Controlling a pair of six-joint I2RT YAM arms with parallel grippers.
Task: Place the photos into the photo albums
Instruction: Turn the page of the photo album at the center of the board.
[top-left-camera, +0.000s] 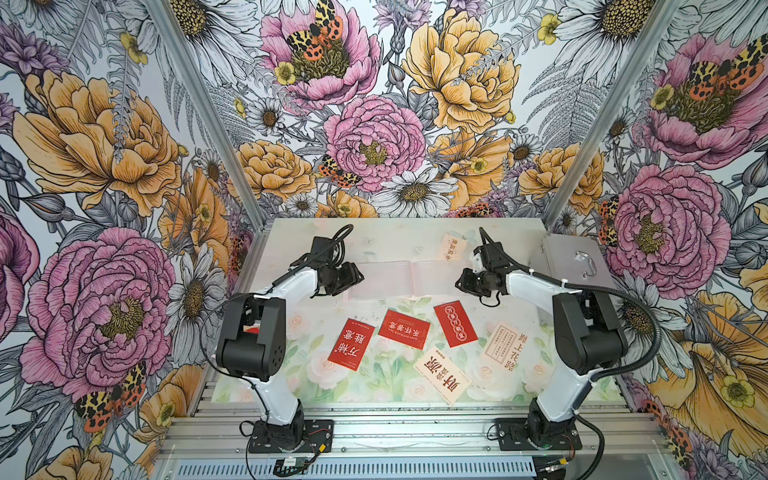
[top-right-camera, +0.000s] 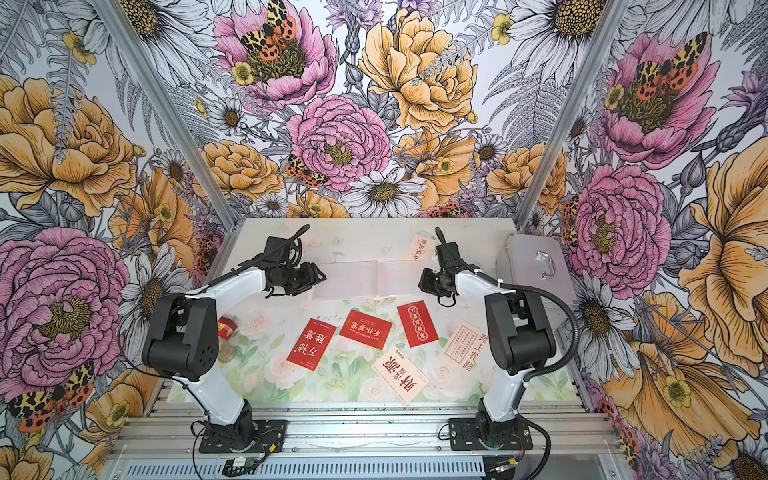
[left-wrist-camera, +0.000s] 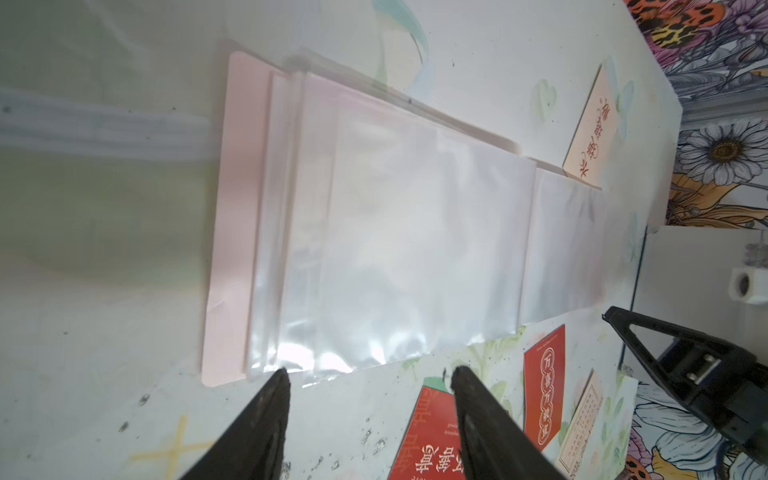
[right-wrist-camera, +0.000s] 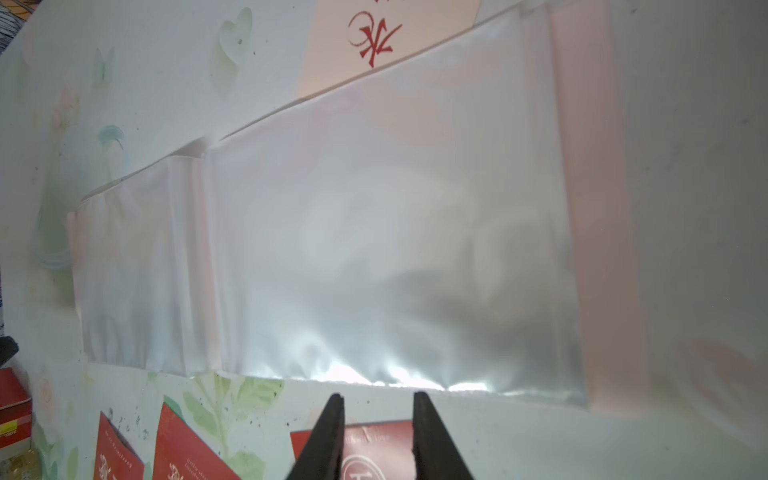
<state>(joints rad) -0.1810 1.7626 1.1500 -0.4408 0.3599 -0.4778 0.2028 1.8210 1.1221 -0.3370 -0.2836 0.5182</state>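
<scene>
My left gripper (left-wrist-camera: 370, 372) is open, jaws spread wide with nothing between them, and its tips are at the near edge of the photo album (left-wrist-camera: 395, 228); I cannot tell whether they touch the plastic. My right gripper (right-wrist-camera: 378, 397) is open too, on a narrower gap and also empty, poised just short of the album's near edge with a red card showing below its fingers. The album lies flat and open in the middle of the table (top-left-camera: 291, 232), between the two grippers, with clear sleeve pages up and pale-pink cover showing at both outer ends. Three red photos (top-left-camera: 404, 329) and two cream photos (top-left-camera: 442, 379) lie loose on the floral mat nearer the arm bases. A lone cream photo (top-left-camera: 451, 247) sits just beside the album's far right corner. A silver metal case (top-left-camera: 577, 257) stands at the right edge, and a red carton (top-right-camera: 226, 328) peeks out beside my left arm.
</scene>
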